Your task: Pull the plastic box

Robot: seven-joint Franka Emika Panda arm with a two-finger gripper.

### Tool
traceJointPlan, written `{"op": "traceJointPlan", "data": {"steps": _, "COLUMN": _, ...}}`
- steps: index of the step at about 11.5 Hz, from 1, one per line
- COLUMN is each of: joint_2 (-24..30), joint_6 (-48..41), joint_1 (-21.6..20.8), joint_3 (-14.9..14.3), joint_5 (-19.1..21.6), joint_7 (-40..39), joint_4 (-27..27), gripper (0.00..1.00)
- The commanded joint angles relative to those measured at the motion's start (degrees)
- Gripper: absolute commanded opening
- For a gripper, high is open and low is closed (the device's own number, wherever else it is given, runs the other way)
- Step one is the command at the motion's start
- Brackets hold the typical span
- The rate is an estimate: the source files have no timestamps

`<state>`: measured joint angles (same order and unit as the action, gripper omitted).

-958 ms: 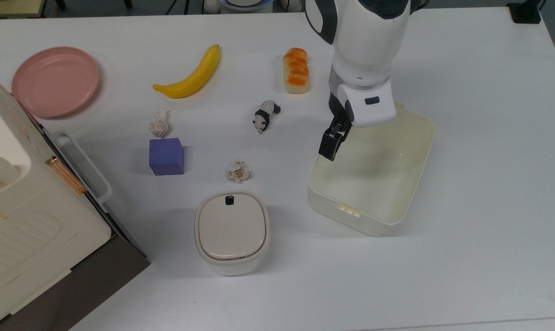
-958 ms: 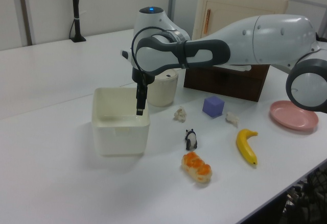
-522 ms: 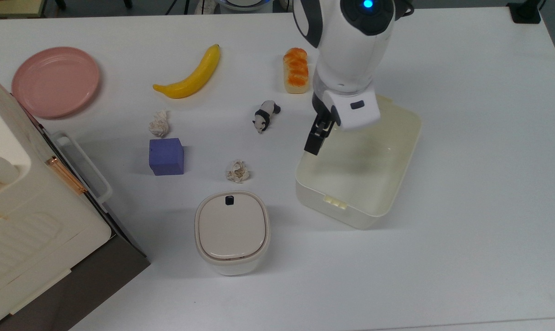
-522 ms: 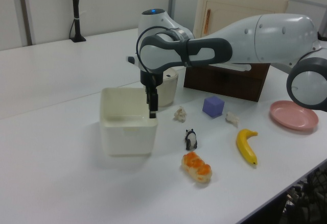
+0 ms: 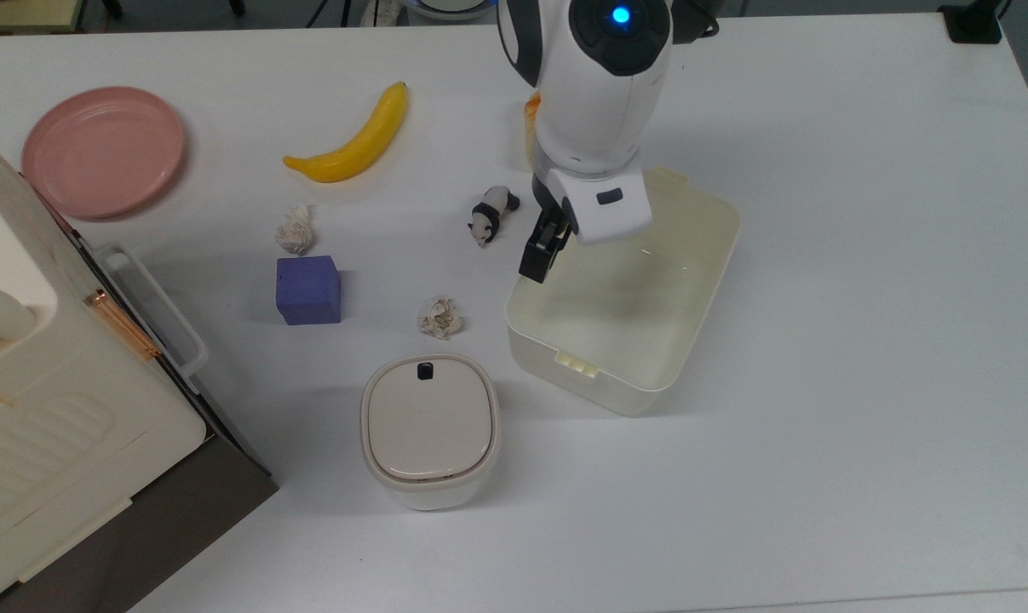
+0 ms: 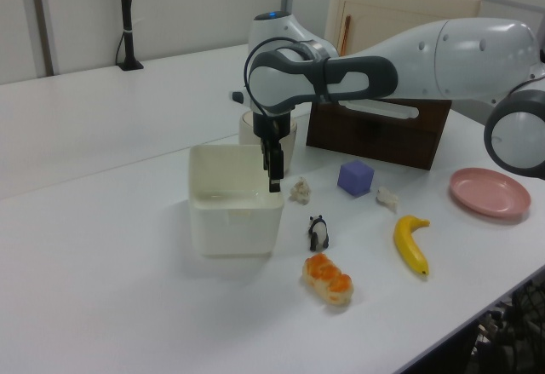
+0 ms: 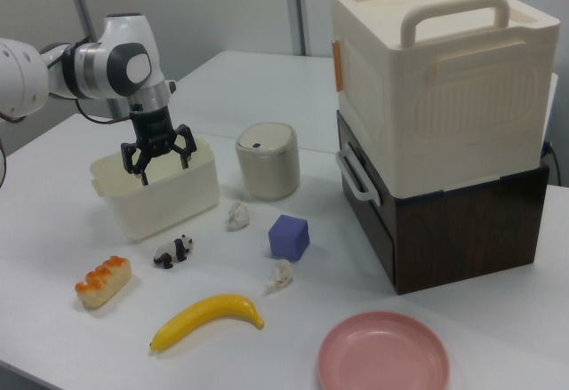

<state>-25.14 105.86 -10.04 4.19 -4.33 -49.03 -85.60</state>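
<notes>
The plastic box (image 5: 699,294) is a deep cream-white tub, empty, standing right of the table's middle in the top view. It also shows in the left view (image 6: 234,229) and the right view (image 7: 169,205). My gripper (image 5: 537,260) points down over the box's wall nearest the panda. In the right view the gripper (image 7: 162,168) has its fingers spread apart along that wall, reaching down at the rim. The left view shows the gripper (image 6: 274,176) end-on at the box's right wall. Nothing is clamped between the fingers.
A toy panda (image 5: 493,213) and a paper ball (image 5: 439,315) lie just left of the box in the top view. A lidded white bin (image 5: 429,430), purple cube (image 5: 307,289), banana (image 5: 356,140), pink plate (image 5: 103,149), bread (image 6: 328,279) and big cream case (image 5: 45,409) are around.
The plastic box has slid toward the top view's left, moving together with my gripper at its wall. It now stands closer to the panda and the paper ball.
</notes>
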Motion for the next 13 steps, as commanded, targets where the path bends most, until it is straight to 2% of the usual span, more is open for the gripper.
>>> {"op": "traceJointPlan", "data": {"steps": 1, "joint_2": 4.4, "joint_6": -3.1, "joint_1": -0.6, "joint_3": -0.1, "joint_5": 0.0, "joint_7": -0.1, "joint_4": -2.4, "gripper": 1.0}}
{"op": "traceJointPlan", "data": {"steps": 4, "joint_2": 4.8, "joint_6": -1.7, "joint_1": -2.2, "joint_3": 0.6, "joint_5": 2.2, "joint_7": 13.7, "joint_4": 0.2, "gripper": 1.0}}
{"op": "traceJointPlan", "data": {"steps": 5, "joint_2": 5.7, "joint_6": -0.7, "joint_1": -2.2, "joint_3": 0.6, "joint_5": 4.4, "joint_7": 19.3, "joint_4": 1.5, "gripper": 1.0}}
{"op": "traceJointPlan", "data": {"steps": 6, "joint_2": 7.6, "joint_6": 0.0, "joint_1": -1.5, "joint_3": 0.5, "joint_5": 7.5, "joint_7": 26.9, "joint_4": 1.4, "gripper": 1.0}}
{"op": "traceJointPlan", "data": {"steps": 8, "joint_2": 13.2, "joint_6": -1.3, "joint_1": 1.2, "joint_3": 0.3, "joint_5": 8.6, "joint_7": 42.4, "joint_4": 0.6, "gripper": 1.0}}
{"op": "traceJointPlan", "data": {"steps": 10, "joint_2": 16.7, "joint_6": -7.1, "joint_1": 1.7, "joint_3": -1.6, "joint_5": 7.7, "joint_7": 56.5, "joint_4": -0.4, "gripper": 1.0}}
{"op": "traceJointPlan", "data": {"steps": 11, "joint_2": 17.3, "joint_6": -9.5, "joint_1": 1.7, "joint_3": -4.2, "joint_5": 6.8, "joint_7": 63.1, "joint_4": -0.4, "gripper": 1.0}}
{"op": "traceJointPlan", "data": {"steps": 13, "joint_2": 19.6, "joint_6": -12.6, "joint_1": 4.5, "joint_3": -5.2, "joint_5": 7.0, "joint_7": 64.0, "joint_4": -0.3, "gripper": 1.0}}
